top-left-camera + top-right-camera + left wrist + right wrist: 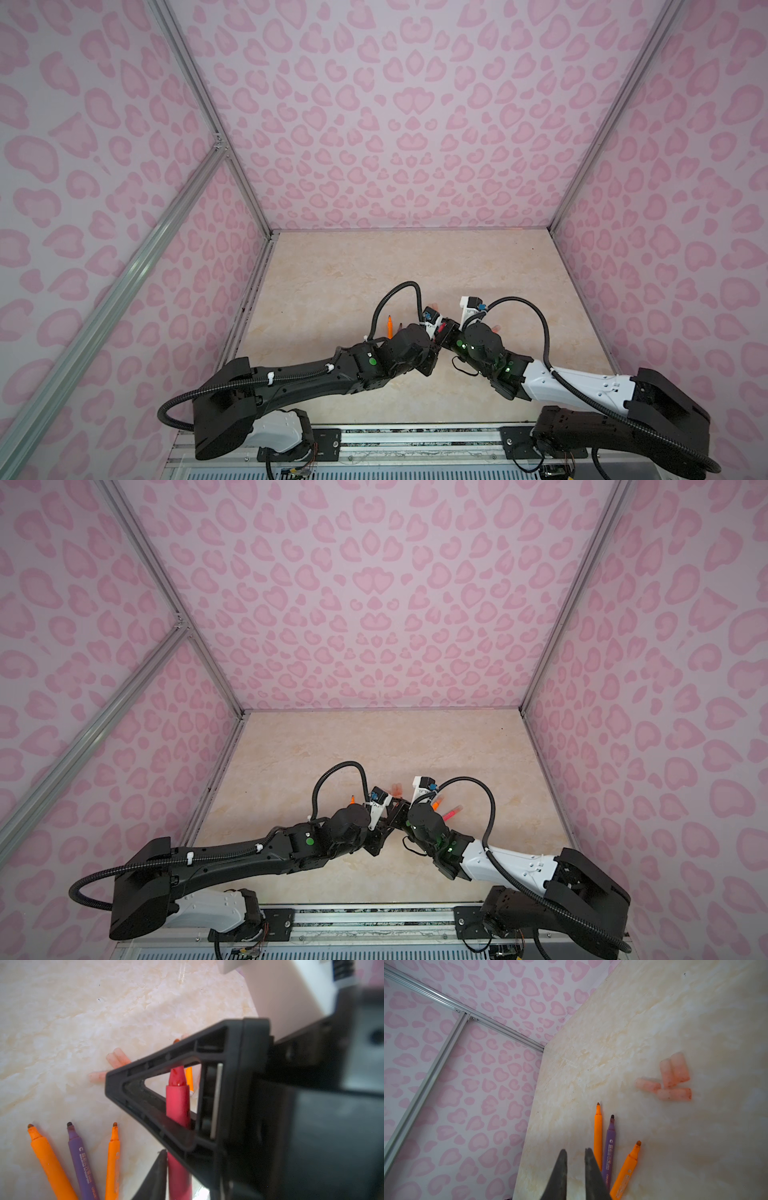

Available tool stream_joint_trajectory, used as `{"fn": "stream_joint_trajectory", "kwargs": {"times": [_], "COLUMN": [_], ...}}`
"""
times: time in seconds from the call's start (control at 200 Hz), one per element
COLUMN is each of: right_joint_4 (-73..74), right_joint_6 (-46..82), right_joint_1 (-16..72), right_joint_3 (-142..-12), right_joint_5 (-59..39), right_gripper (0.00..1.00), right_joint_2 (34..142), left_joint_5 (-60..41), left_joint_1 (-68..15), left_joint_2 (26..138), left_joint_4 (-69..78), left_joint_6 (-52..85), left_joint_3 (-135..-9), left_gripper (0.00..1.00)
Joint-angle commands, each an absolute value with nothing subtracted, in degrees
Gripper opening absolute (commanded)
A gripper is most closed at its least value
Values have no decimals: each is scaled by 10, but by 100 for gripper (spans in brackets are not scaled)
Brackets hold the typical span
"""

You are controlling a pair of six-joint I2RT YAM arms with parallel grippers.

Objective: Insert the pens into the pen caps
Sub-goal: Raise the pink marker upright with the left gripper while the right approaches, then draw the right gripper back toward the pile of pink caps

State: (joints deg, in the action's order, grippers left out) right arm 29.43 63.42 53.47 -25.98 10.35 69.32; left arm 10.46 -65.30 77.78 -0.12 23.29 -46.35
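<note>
One red pen (177,1105) clamped by right gripper (575,1150), left gripper (178,1156) unclear, purple pen (609,1147) unreadable

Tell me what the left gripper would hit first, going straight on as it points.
Probably the black triangular finger of the right gripper, which crosses just ahead of the left gripper, over the pink-red marker pen; depth is unclear.

Lilac enclosure walls (415,124) are printed with pink heart-shaped leopard blotches. The tabletop (332,270) is cream with marble veining. Two orange marker pens (598,1136) flank a purple marker pen (610,1147) lettered in white, and all three have dark tips. The fourth is a pink-red marker pen (177,1105). The short pen caps (679,1068) are translucent pale orange-pink. The robot arms (311,378) are black with white segments and green lights.
</note>
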Motion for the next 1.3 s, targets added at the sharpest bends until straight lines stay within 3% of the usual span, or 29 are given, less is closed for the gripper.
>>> {"fn": "stream_joint_trajectory", "kwargs": {"times": [0.0,0.225,0.435,0.46,0.605,0.665,0.905,1.105,1.295], "right_joint_4": [325,343,332,326,274,243,133,67,-98], "right_joint_6": [639,640,639,636,622,612,560,488,419], "right_joint_1": [547,577,582,582,581,572,440,365,347], "right_joint_3": [-260,-257,-261,-263,-270,-275,-317,-439,-623], "right_joint_5": [106,126,135,136,189,210,188,124,154], "right_gripper": [0,0,0,4,35,43,44,43,43], "right_joint_2": [696,693,692,690,668,655,680,818,981], "left_joint_5": [117,114,111,112,125,125,91,60,49], "left_joint_1": [-651,-637,-628,-628,-621,-613,-561,-548,-548], "left_joint_2": [774,780,774,773,754,742,679,638,625], "left_joint_4": [35,54,69,69,71,71,77,83,70], "left_joint_6": [232,234,237,237,244,249,258,251,246], "left_joint_3": [-463,-462,-456,-455,-436,-422,-351,-313,-299], "left_gripper": [46,44,6,4,3,3,3,3,3]}}
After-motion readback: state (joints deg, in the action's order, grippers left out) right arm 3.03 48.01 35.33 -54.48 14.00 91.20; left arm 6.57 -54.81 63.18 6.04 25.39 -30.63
